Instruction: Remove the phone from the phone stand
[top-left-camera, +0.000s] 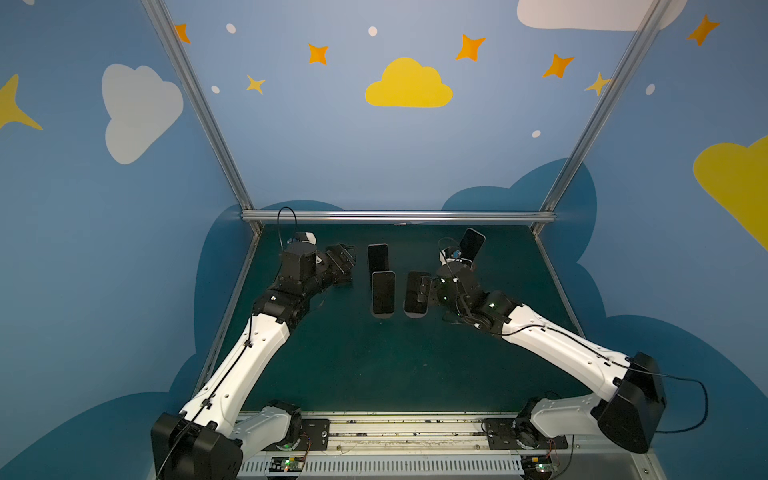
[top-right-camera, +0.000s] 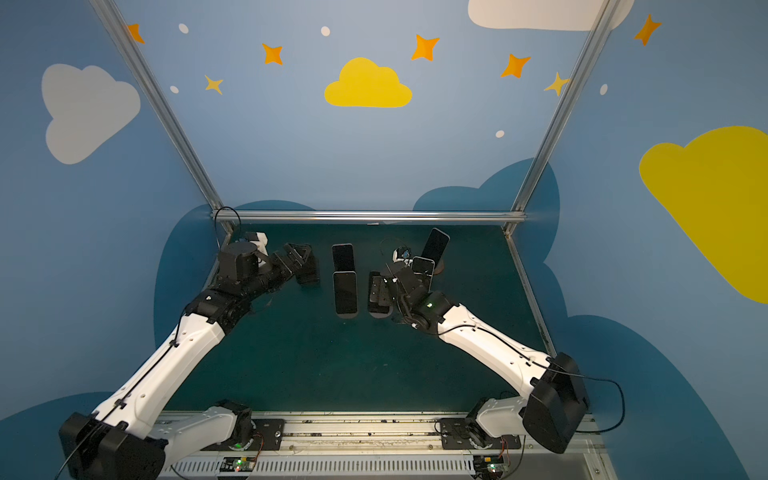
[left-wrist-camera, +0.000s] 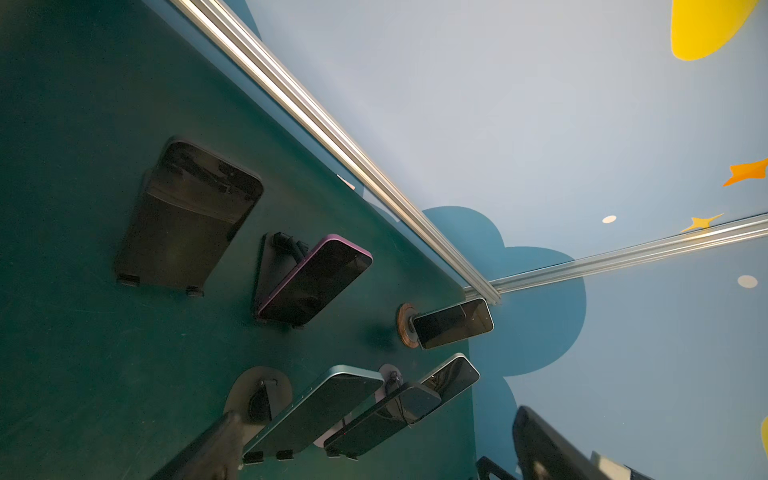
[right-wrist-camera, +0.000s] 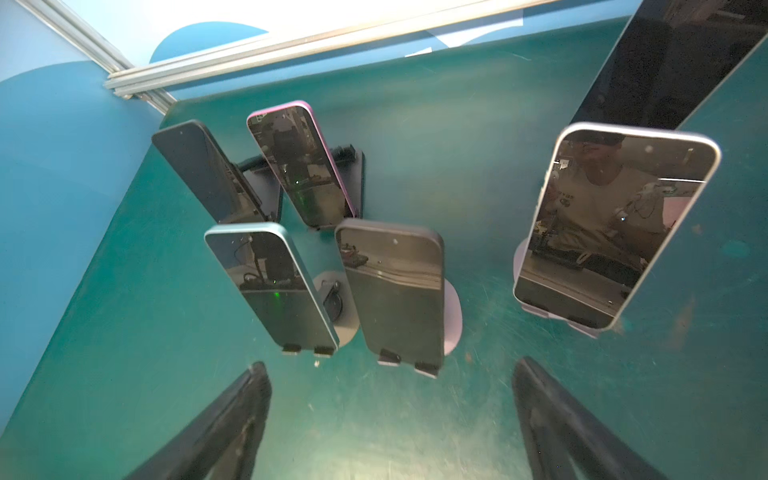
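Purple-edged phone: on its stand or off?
On. The purple-edged phone leans propped on its black stand, lower edge against the front tabs.

a dark green tabletop (top-left-camera: 374, 365) forms the floor of the cell, scuffed pale in places in the right wrist view. an aluminium rail (top-left-camera: 399, 216) runs along its far edge, and two slanted aluminium posts (top-left-camera: 200, 108) rise from the rail's ends. behind them a blue wall (top-left-camera: 332, 158) carries a yellow cloud (top-left-camera: 409, 85), a white cloud (top-left-camera: 139, 110) (on the side panel) and orange stars (top-left-camera: 318, 54). a slotted grey duct (top-left-camera: 382, 466) lies along the near edge.
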